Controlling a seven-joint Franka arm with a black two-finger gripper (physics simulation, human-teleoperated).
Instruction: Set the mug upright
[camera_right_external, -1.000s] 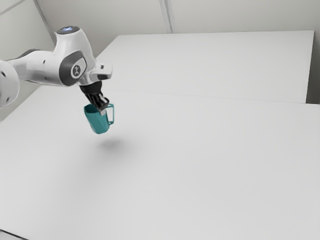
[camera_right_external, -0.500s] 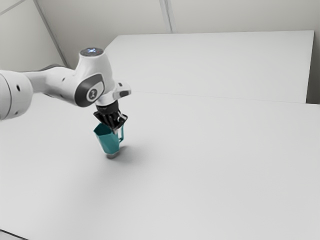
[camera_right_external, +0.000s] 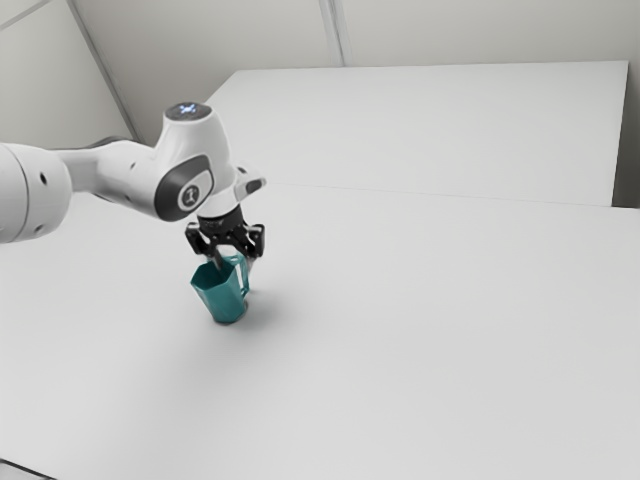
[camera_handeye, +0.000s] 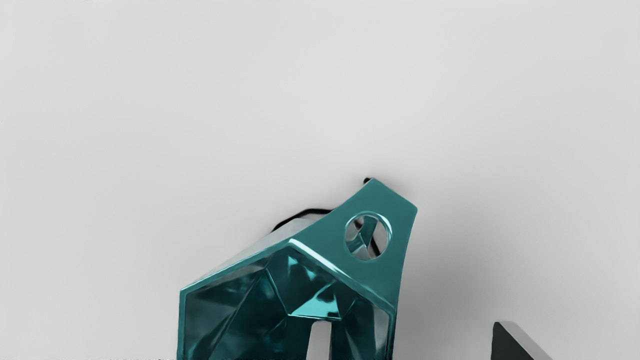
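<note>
One teal mug (camera_right_external: 228, 303) points mouth-up, its long axis near vertical.

Indoors, kind of place unclear, pale walls (camera_right_external: 240, 35), white table (camera_right_external: 430, 340)

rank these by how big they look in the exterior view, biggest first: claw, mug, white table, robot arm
Largest to smallest:
1. White table
2. Robot arm
3. Mug and claw: too alike in size to rank
</note>
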